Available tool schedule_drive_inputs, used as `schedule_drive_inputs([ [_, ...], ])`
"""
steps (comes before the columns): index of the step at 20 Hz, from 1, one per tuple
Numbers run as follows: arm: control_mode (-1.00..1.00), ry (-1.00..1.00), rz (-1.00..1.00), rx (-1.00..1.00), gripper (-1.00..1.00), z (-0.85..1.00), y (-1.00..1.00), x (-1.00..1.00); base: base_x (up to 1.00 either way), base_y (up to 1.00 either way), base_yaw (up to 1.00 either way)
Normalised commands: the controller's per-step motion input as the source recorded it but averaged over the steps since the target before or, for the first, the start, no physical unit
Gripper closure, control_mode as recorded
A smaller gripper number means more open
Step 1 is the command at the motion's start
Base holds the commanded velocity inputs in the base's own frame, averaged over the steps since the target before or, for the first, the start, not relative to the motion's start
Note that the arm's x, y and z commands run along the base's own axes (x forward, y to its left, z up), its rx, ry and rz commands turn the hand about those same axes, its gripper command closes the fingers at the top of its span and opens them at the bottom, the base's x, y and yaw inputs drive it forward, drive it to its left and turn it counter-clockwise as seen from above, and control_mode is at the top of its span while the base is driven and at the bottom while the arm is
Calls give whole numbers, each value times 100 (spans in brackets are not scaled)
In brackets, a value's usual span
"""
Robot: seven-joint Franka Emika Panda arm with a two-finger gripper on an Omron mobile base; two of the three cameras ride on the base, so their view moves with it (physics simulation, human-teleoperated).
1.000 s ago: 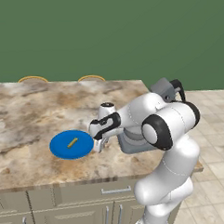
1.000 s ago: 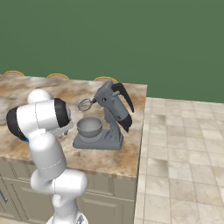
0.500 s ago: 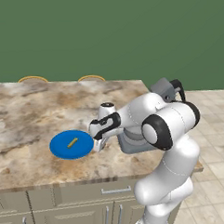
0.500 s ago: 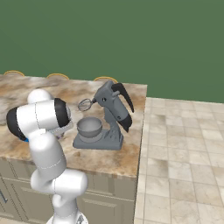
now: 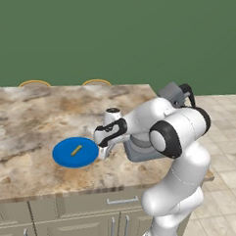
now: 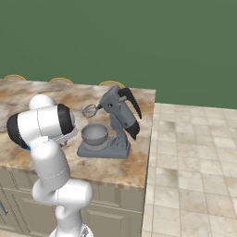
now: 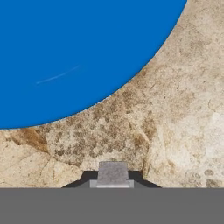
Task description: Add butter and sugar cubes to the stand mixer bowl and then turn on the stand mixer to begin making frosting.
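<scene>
The gripper [image 5: 105, 152] is down at the marble counter [image 5: 27, 115], just off the right edge of the round blue plate [image 5: 64, 156], its jaws pinched in on a small whitish-grey sugar cube [image 7: 113, 172], square and flat-faced in the hand view. The butter [image 5: 76, 149], a thin yellow-tan stick, lies slantwise near the middle of the plate. The grey stand mixer [image 6: 121, 115] stands near the counter's right end with its head tilted back and its wire whisk [image 6: 90, 110] raised. Its smooth, deep metal bowl [image 6: 95, 135] sits on the flat base below the whisk.
</scene>
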Motion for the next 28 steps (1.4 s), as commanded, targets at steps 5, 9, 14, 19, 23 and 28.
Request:
schedule_drive_inputs([
  [5, -100, 0, 0, 0, 100, 0, 0, 0, 0, 0, 0],
  [9, -100, 0, 0, 0, 100, 0, 0, 0, 0, 0, 0],
  [14, -100, 0, 0, 0, 100, 9, 0, 0, 0, 0, 0],
  [19, -100, 0, 0, 0, 100, 38, 0, 0, 0, 0, 0],
  [23, -100, 0, 0, 0, 100, 49, 0, 0, 0, 0, 0],
  [28, -100, 0, 0, 0, 100, 52, -3, -15, 0, 0, 0],
])
